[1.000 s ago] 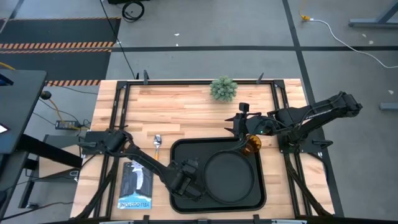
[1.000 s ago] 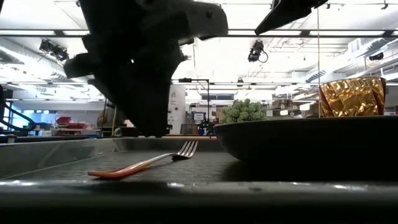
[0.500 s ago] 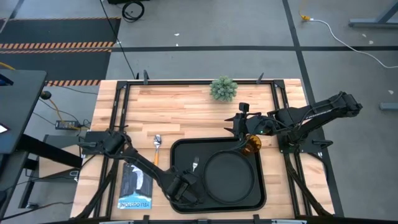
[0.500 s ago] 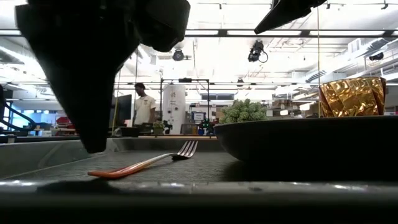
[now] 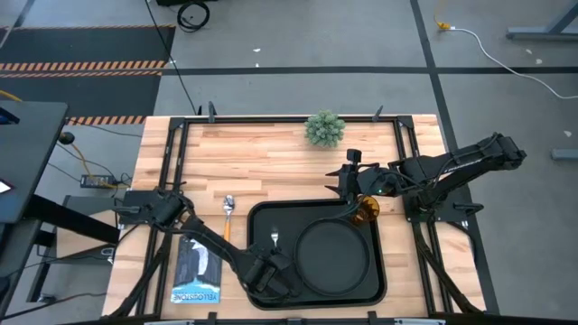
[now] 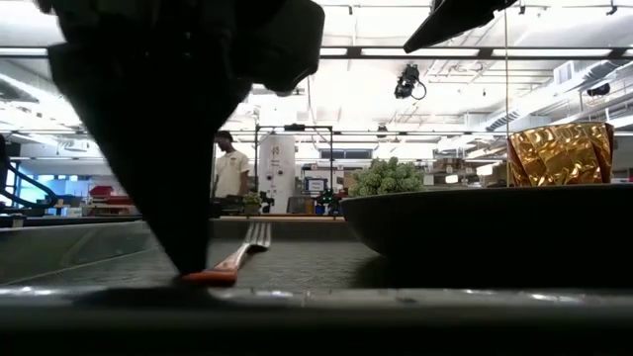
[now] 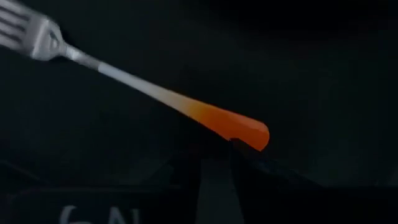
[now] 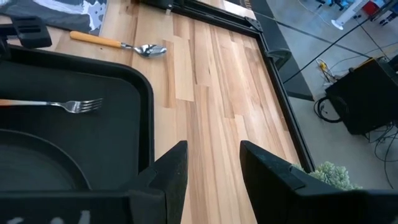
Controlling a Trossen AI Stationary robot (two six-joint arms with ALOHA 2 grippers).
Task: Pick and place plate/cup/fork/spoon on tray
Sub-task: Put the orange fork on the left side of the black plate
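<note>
The fork [image 5: 274, 242] lies flat on the black tray [image 5: 375, 289], left of the round black plate [image 5: 334, 255], tines toward the far edge. It also shows in the left wrist view [image 7: 124, 74] and the low view [image 6: 242, 252]. My left gripper [image 5: 267, 271] is partly open, low over the tray at the fork's handle end. The spoon [image 5: 228, 217] lies on the wood left of the tray. The amber cup [image 5: 366, 209] stands at the tray's far right corner. My right gripper [image 8: 214, 168] is open and empty by the cup, over the wood at the tray's far edge. My left gripper meets the free end of the fork's orange handle [image 7: 252, 132] with its partly open fingertips [image 6: 195, 265]. The fingers come from above, pointing down. The fork lies flat on the tray floor. Whether the tips press on the handle or only touch its side, I cannot tell.
A small green plant [image 5: 324, 128] stands near the table's far edge. A dark booklet [image 5: 197, 269] lies on the wood left of the tray. Bare wood lies between the plant and the tray. A person stands in the room behind the table [image 6: 230, 168].
My left gripper has moved toward the table's near edge and come down to the fork's handle end. The fork has turned about on the tray: its tines have swung toward the left and its handle end toward the right. It stays flat on the tray.
</note>
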